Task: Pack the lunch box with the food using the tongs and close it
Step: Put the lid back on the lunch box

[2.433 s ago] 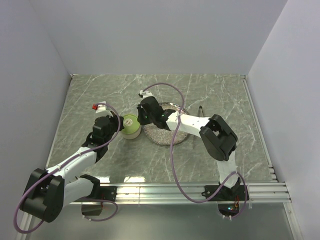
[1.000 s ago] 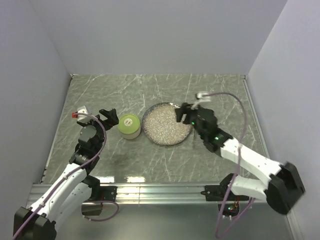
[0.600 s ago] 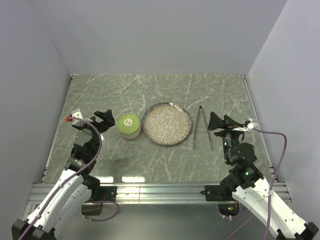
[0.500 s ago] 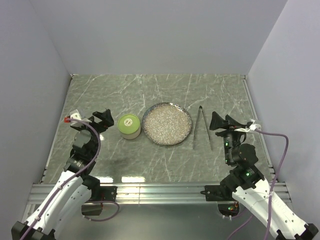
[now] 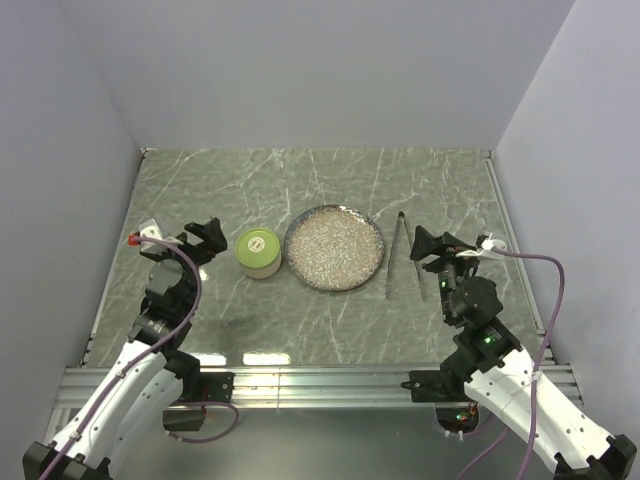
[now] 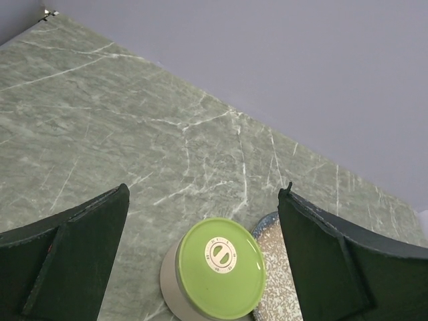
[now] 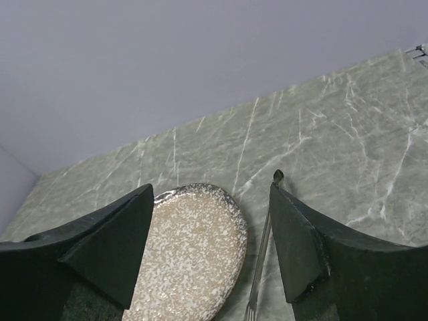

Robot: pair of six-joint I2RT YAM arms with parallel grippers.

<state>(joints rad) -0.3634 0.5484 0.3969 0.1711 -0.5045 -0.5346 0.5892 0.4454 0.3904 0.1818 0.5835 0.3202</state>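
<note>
Right wrist view crops the tongs (image 7: 263, 247); right end effector (image 7: 210, 190) and left end effector (image 6: 204, 190) gape empty.

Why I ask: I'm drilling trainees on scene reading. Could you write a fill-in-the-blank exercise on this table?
1. The green lid sits ____ the lunch box.
2. The tongs lie to the ____ of the plate.
3. The plate has ____ on it.
4. The left gripper and right gripper are both ____.
Missing words: on; right; nothing; open.
</note>
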